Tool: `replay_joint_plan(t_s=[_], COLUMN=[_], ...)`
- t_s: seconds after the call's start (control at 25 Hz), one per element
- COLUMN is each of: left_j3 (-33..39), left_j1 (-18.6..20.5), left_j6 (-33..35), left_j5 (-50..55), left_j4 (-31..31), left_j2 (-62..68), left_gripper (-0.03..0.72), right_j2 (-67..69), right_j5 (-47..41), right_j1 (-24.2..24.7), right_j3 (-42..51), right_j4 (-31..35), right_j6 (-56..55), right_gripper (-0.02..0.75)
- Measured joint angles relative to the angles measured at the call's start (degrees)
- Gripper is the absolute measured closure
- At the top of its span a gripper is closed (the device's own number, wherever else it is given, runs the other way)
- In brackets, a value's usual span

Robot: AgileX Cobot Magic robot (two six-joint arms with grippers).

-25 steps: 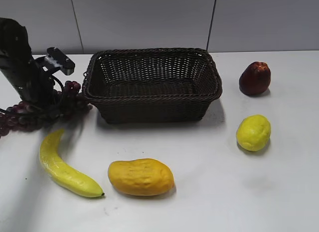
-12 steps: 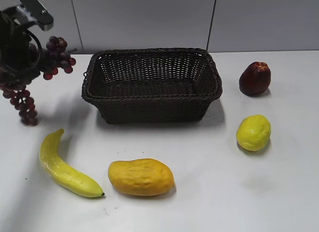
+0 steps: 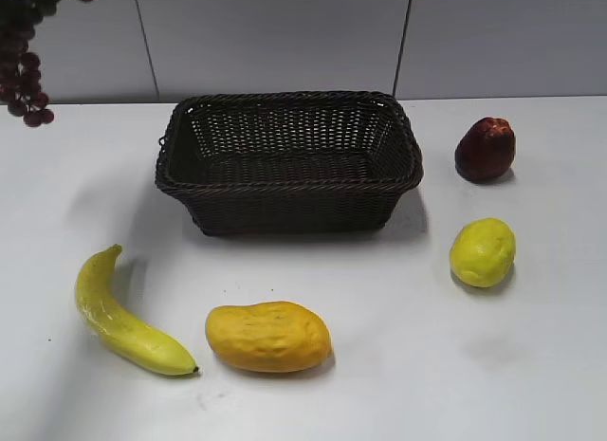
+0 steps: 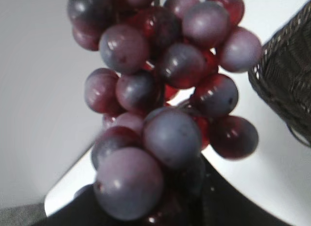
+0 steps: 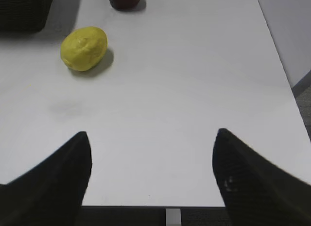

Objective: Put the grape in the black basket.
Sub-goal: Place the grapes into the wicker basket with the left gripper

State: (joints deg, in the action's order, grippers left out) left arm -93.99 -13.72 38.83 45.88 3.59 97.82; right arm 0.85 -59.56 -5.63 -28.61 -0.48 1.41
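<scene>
The grape, a bunch of dark purple-red berries, hangs at the top left corner of the exterior view, high above the table and left of the black basket. The gripper itself is above that frame. In the left wrist view the grape fills the picture, hanging from my left gripper, whose dark fingers are shut on it at the bottom edge. The black basket's corner shows at the right. My right gripper is open and empty above the table's front edge.
A banana and a mango lie in front of the basket. A lemon and a dark red fruit sit to its right; the lemon also shows in the right wrist view.
My left arm has lifted the grape from the table beside the basket straight up, until only the bunch's lower end shows at the top left of the exterior view.
</scene>
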Motion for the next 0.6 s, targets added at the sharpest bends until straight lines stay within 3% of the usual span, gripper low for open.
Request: replay_joint_plan(t_s=[0.28, 0.6], left_j3=[-10.7, -12.3], left_j1=[-8.9, -20.0], left_j6=[-0.3, -0.4], left_j5=[-0.8, -3.2], left_j4=[1.4, 1.8], left_j2=[0.0, 2.1], left_gripper=[0.433, 0.433], right_j2=[0.0, 0.0], right_j5=[0.0, 0.0], right_j1=[0.0, 0.0], right_j3=[0.0, 0.0], right_j4=[0.0, 0.0], right_j6=[0.0, 0.0], right_gripper=[0.150, 0.150])
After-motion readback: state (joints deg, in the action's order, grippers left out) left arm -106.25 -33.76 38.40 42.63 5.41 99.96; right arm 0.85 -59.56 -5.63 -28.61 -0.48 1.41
